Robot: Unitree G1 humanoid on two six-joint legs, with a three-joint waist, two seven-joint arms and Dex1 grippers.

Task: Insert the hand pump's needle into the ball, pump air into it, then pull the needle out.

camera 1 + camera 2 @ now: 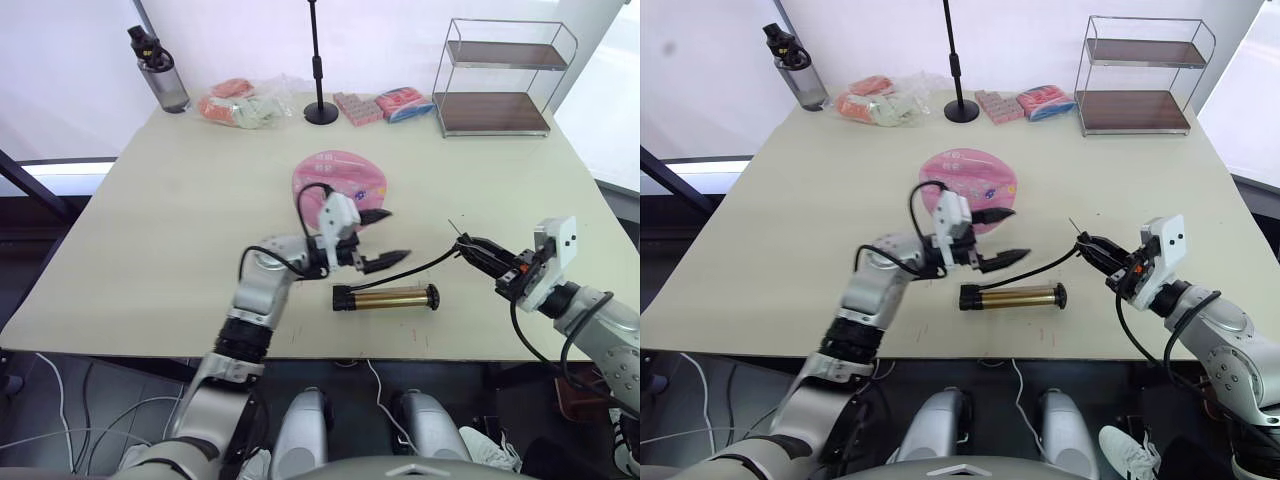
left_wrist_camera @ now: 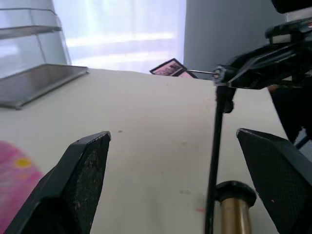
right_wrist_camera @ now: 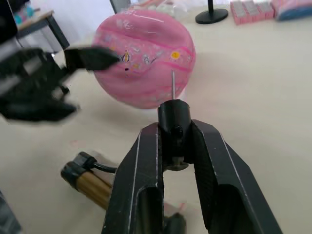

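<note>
- My right end effector (image 3: 173,141) is pinched on the black fitting of the needle (image 3: 173,86), one finger on each side of it, and the thin metal pin sticks out beyond my fingertips.
- That pin points toward the ball (image 1: 339,182), which lies ahead of my right end effector on the bench (image 1: 160,230); the tip is clear of the pink rubber, not touching it.
- The black hose (image 1: 425,267) runs from the fitting in my right end effector down to the hand pump (image 1: 386,297).
- The hand pump lies flat on the bench, between my two end effectors and nearer the front edge than either; its gold tube is free of both.
- My left end effector (image 1: 381,238) is spread wide and holds nothing, its two black fingers well apart.
- One finger of my left end effector reaches over the near edge of the ball; I cannot tell whether it touches it.
- The other finger hangs above the bench just behind the hand pump.
- Far beyond my end effectors, at the back of the bench, stand a water bottle (image 1: 160,70), a black stand base (image 1: 321,113) and a wire shelf rack (image 1: 498,78).
</note>
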